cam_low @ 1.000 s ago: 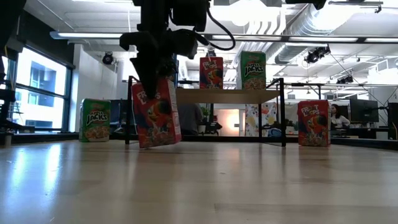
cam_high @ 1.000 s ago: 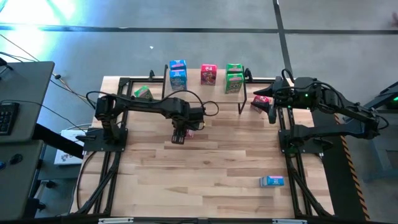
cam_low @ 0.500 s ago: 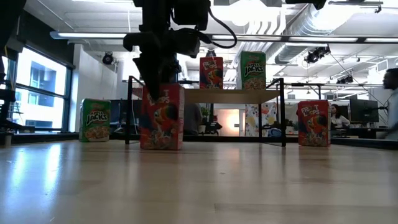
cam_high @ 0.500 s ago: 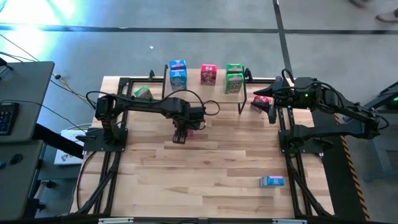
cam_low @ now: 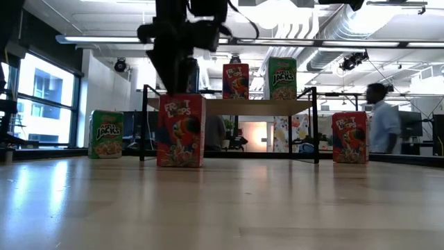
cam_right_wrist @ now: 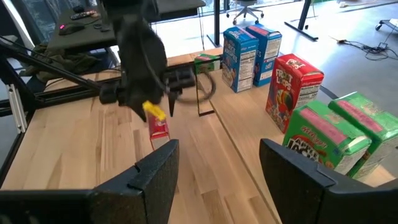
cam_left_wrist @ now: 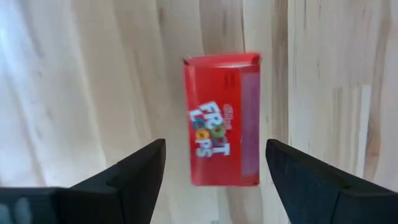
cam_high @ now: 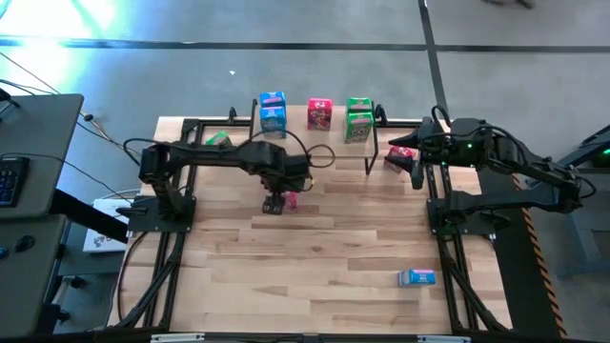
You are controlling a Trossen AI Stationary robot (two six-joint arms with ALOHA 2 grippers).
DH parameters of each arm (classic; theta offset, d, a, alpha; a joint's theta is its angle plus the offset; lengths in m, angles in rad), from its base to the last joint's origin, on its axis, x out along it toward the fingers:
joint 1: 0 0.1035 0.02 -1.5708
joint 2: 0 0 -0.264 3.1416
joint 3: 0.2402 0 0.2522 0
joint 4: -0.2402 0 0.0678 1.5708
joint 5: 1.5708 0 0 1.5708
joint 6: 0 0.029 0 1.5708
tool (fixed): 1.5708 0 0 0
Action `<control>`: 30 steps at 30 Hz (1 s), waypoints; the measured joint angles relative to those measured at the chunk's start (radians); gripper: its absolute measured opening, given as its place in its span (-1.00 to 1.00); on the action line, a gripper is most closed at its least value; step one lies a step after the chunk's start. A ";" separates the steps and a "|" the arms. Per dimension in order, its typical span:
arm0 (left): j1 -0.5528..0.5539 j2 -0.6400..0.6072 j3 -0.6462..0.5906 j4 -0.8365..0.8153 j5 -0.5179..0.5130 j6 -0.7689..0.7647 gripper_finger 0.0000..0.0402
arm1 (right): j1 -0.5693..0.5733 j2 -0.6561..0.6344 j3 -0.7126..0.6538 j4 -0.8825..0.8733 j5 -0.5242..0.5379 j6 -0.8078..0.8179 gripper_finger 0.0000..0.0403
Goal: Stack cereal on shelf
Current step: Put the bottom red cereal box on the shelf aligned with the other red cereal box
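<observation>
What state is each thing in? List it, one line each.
Red cardboard cereal box: upright on the wooden table, not gripped.
Left gripper: open, above that box.
Right gripper: open, empty, by the shelf's end.
Light-wood shelf: carrying upright boxes.
Blue cardboard box: upright on the table.
Green cardboard box: upright on the table.

We are holding our left gripper (cam_high: pixel 275 202) spread wide over mid-table; our right gripper (cam_high: pixel 412 158) is waiting open at the table's right edge.
</observation>
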 joint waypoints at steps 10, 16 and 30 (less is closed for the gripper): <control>0.006 -0.105 0.081 -0.059 -0.004 -0.030 0.34 | 0.000 0.000 0.000 -0.005 0.000 0.000 0.07; 0.006 -0.194 0.120 -0.056 -0.005 -0.116 0.34 | 0.000 0.000 0.000 -0.005 0.000 0.000 0.07; 0.039 -0.423 0.135 -0.051 -0.046 -0.440 0.34 | 0.000 0.000 0.000 -0.005 0.000 0.000 0.07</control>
